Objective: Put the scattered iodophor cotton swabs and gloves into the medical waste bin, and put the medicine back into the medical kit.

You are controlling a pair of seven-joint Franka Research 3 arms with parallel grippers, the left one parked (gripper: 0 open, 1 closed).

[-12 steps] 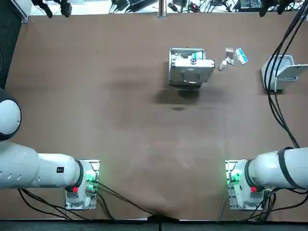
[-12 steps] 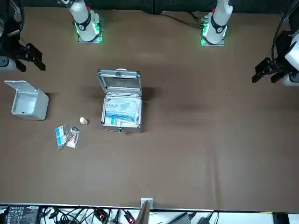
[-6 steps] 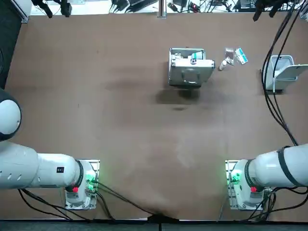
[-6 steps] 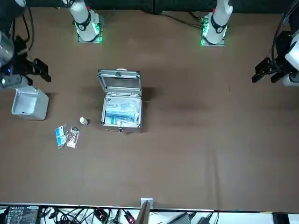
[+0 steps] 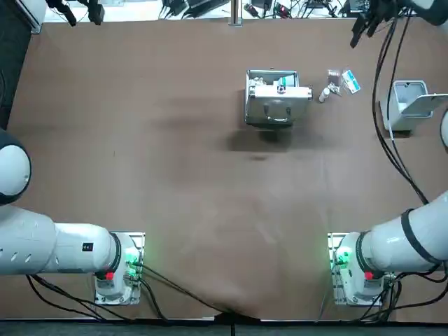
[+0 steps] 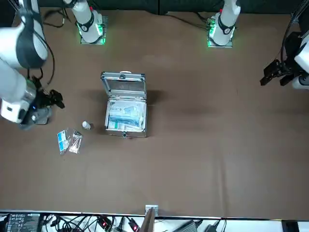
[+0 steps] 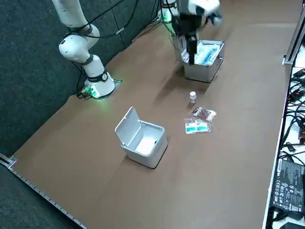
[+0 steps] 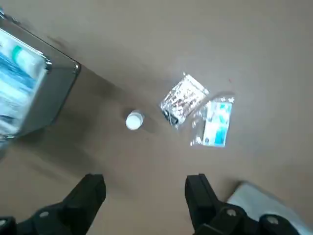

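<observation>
The open metal medical kit (image 5: 275, 98) (image 6: 124, 113) (image 7: 204, 59) (image 8: 24, 83) stands mid-table with blue-and-white packs inside. A small white medicine bottle (image 5: 324, 93) (image 6: 86, 125) (image 7: 192, 97) (image 8: 134, 120) stands beside it. Past the bottle lie a clear swab packet (image 5: 334, 79) (image 6: 76, 141) (image 7: 204, 114) (image 8: 183, 100) and a blue glove packet (image 5: 351, 81) (image 6: 62, 140) (image 7: 197, 127) (image 8: 214, 123). The white waste bin (image 5: 409, 105) (image 7: 143, 140) has its lid up. My right gripper (image 5: 355, 36) (image 6: 57, 99) (image 7: 191, 56) (image 8: 145, 196) hangs open and empty, high above the bottle and packets.
My right arm's black cables (image 5: 386, 119) drape across the table beside the bin. In the front view the arm covers most of the bin (image 6: 43, 116). Wires and gear line the table's far edge (image 5: 210, 8).
My right arm has swung from above the waste bin toward the packets and bottle. The gripper has stayed open, and no object has moved.
</observation>
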